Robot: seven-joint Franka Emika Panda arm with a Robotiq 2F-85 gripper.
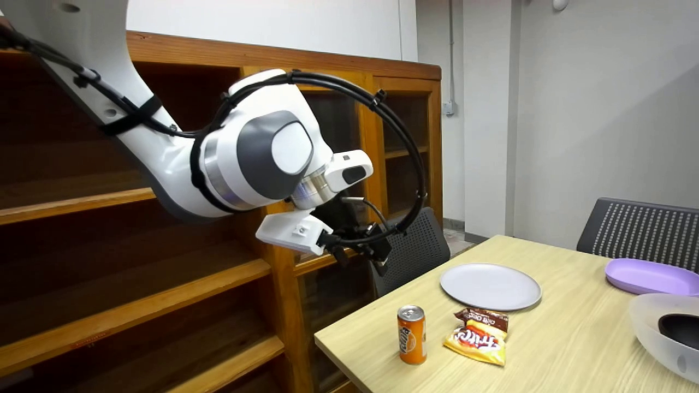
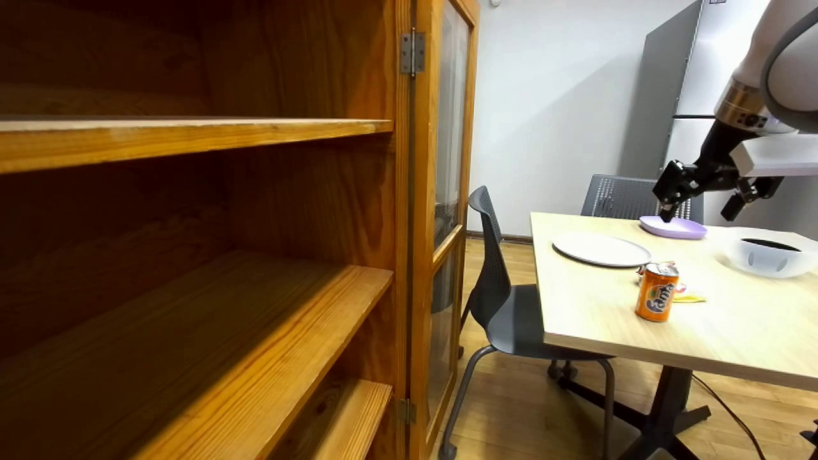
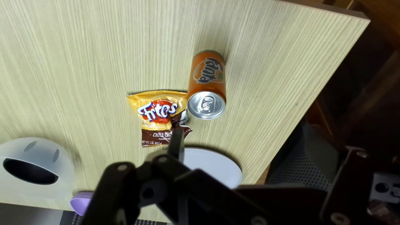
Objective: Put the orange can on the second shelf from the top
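The orange can [image 1: 412, 339] stands upright on the table near its corner, with its silver top up. It also shows in an exterior view [image 2: 656, 298] and in the wrist view [image 3: 207, 73]. My gripper [image 2: 698, 212] is open and empty, held above the table and apart from the can. In the wrist view its fingers [image 3: 250, 136] are spread wide, with the can beyond them. The second shelf from the top [image 1: 136, 313] is a long brown board in the open-fronted unit. It also shows in an exterior view [image 2: 307, 326].
A snack packet [image 1: 480, 338] lies beside the can, and a white plate [image 1: 490, 286] is behind it. A purple tray [image 1: 652, 277] and a translucent bowl [image 1: 663, 333] stand farther along the table. A dark chair [image 2: 498, 300] stands between table and glass-door cabinet [image 2: 441, 211]. A higher shelf [image 2: 192, 142] overhangs the second.
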